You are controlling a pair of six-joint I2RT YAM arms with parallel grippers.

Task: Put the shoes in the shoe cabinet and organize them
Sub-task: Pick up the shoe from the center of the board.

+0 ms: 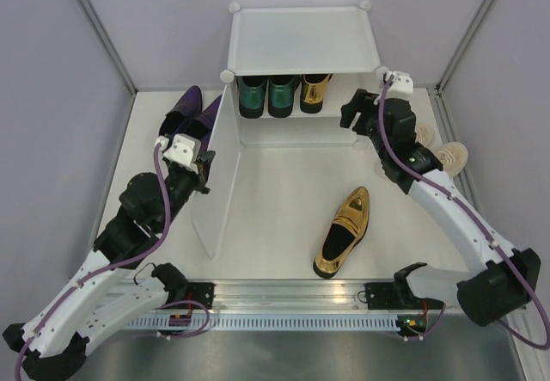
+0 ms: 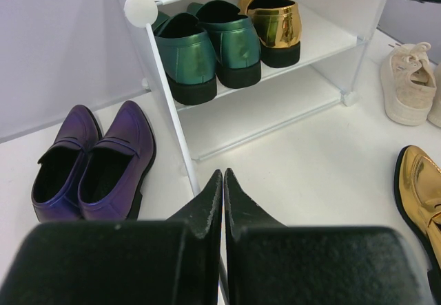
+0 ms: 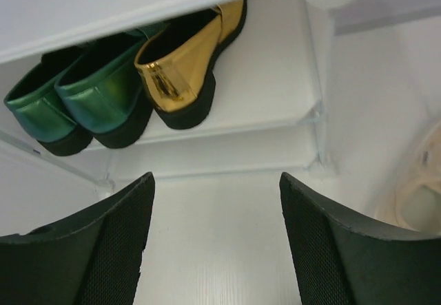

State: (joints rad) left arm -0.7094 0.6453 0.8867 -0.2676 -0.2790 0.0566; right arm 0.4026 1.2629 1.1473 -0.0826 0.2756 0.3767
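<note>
You see mirror-shiny metallic gold loafers [image 1: 344, 230], glossy green loafers [image 2: 207, 57], satiny purple shoes [image 2: 103, 157], and a frosted plastic shoe cabinet [image 1: 301, 41].

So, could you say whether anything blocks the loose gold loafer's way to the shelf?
Nothing: bare table lies between the shiny gold loafer and the white plastic cabinet; only the right gripper hovers before it.
</note>
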